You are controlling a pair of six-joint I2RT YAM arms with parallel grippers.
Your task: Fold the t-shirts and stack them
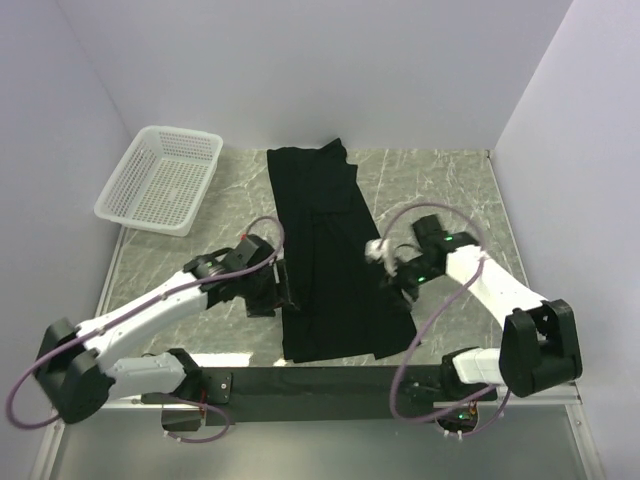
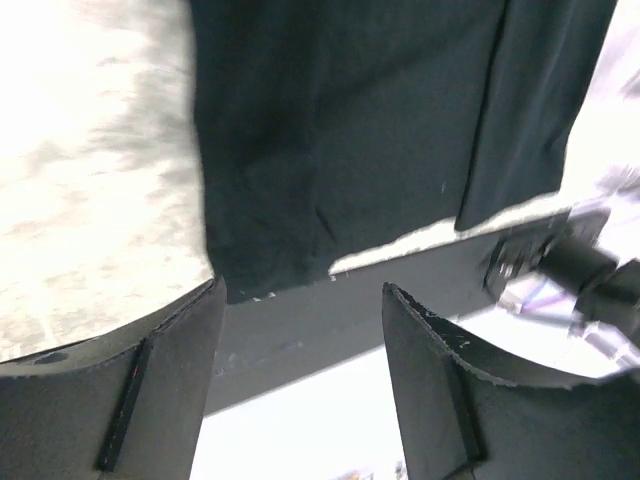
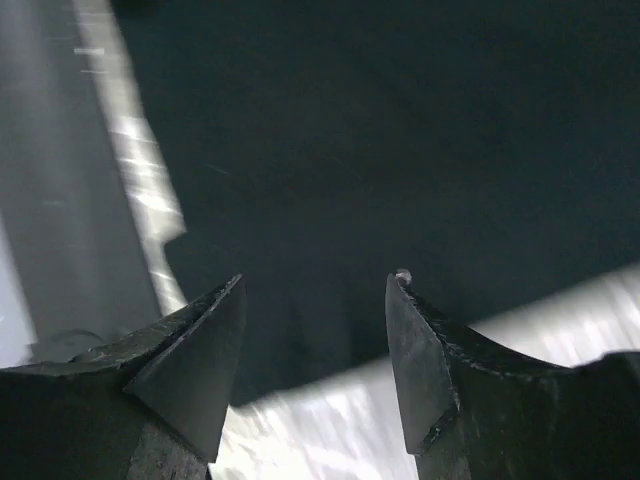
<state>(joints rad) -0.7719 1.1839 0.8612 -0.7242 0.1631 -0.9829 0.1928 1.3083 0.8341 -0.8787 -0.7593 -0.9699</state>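
The black t-shirt (image 1: 325, 250) lay as a long narrow strip down the middle of the table (image 1: 450, 190), from far edge nearly to near edge. The left gripper (image 2: 302, 292) and right gripper (image 3: 316, 280) flanked its near half, both wide apart and empty. The lengthwise fold looked done. Next, each should pinch a near corner for the crosswise fold.

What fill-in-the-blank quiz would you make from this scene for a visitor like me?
1. The t-shirt spread on the table is ____ in colour.
2. The white mesh basket stands in the far ____ corner of the table.
3. The left gripper and the right gripper both have their jaws ____, with nothing between them.

Missing words: black; left; open.
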